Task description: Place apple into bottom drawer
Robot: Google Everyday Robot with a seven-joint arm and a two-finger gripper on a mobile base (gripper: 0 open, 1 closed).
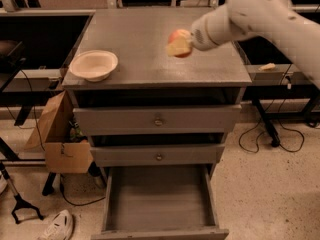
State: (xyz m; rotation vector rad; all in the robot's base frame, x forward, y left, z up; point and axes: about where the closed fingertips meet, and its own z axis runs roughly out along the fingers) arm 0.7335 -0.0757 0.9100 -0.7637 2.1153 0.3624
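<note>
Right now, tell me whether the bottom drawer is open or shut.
Open: the bottom drawer is pulled out, its bare grey inside showing. The gripper holds the apple up over the cabinet top.

The pale gripper (179,46), above the grey cabinet (150,64) on its right side, holds a red-yellow apple (176,35). The left bowl (93,65) is cream.

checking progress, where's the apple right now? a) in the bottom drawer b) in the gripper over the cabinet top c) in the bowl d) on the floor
b: the gripper holds the apple over the cabinet top; the bottom drawer stands open without it.
</note>
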